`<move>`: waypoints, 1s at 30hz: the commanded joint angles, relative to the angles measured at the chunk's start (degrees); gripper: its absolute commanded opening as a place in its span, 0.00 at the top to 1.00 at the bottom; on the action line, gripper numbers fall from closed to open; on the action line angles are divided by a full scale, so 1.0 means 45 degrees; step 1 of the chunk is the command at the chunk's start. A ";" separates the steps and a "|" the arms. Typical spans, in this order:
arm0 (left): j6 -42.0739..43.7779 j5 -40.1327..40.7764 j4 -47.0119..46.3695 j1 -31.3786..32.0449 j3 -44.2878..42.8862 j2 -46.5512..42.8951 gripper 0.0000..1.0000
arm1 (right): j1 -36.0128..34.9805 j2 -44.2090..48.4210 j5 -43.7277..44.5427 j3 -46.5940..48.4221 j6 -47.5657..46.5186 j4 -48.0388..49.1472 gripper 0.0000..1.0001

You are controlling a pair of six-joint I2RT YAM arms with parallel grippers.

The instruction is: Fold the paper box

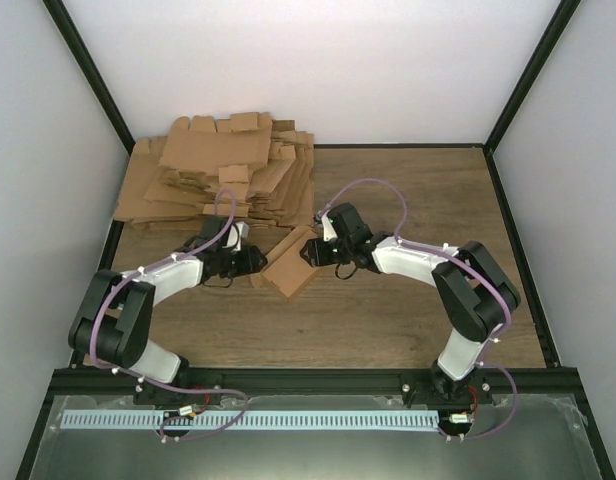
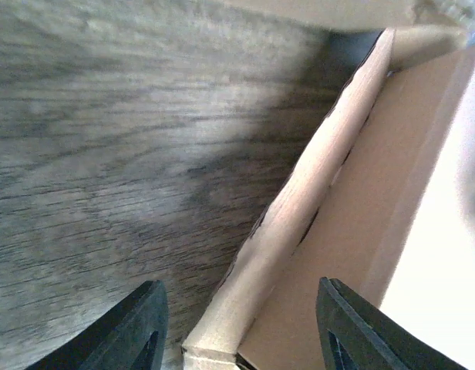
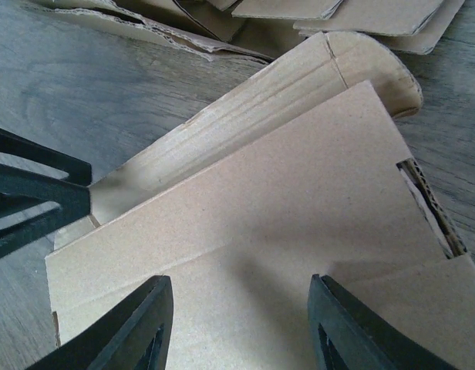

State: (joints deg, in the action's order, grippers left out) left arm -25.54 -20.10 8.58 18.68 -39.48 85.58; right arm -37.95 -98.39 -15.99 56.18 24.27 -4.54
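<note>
Brown blanks (image 1: 223, 170) fill the upper left of the top view. Below them, left of centre, the left end effector (image 1: 250, 262) stands spread, a raised flap (image 2: 299, 193) between its fingers (image 2: 141, 327) but not pinched. The box (image 1: 291, 265) lies mid-frame on the surface (image 1: 388, 320). At its right, the right end effector (image 1: 313, 250) hovers spread over the panel (image 3: 284, 200). A clean fold likely needs the right pinning the panel while the left grips the flap and turns it along the crease.
</note>
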 commanded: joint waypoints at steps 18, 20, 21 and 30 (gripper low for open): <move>0.1386 -0.1261 0.0860 0.0160 -0.0923 -0.0027 0.92 | -0.0120 0.1071 0.0249 -0.0858 0.0026 -0.0663 0.48; 0.1417 -0.0730 0.1413 0.0549 -0.1204 -0.0551 0.92 | -0.0120 0.1641 0.0324 -0.1132 0.0037 -0.0579 0.47; 0.1513 -0.0295 0.1751 0.0849 -0.1416 -0.0777 0.93 | -0.0120 0.1868 0.0356 -0.1239 0.0036 -0.0585 0.47; 0.2566 0.2239 0.3877 0.2920 -0.3074 -0.1534 0.93 | -0.0106 0.2836 0.0296 -0.2339 0.0083 -0.0620 0.47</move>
State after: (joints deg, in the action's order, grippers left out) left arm -17.23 -15.75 21.04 29.45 -51.09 79.09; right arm -37.98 -88.05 -15.11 47.72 24.29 -6.57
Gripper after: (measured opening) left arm 0.066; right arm 0.528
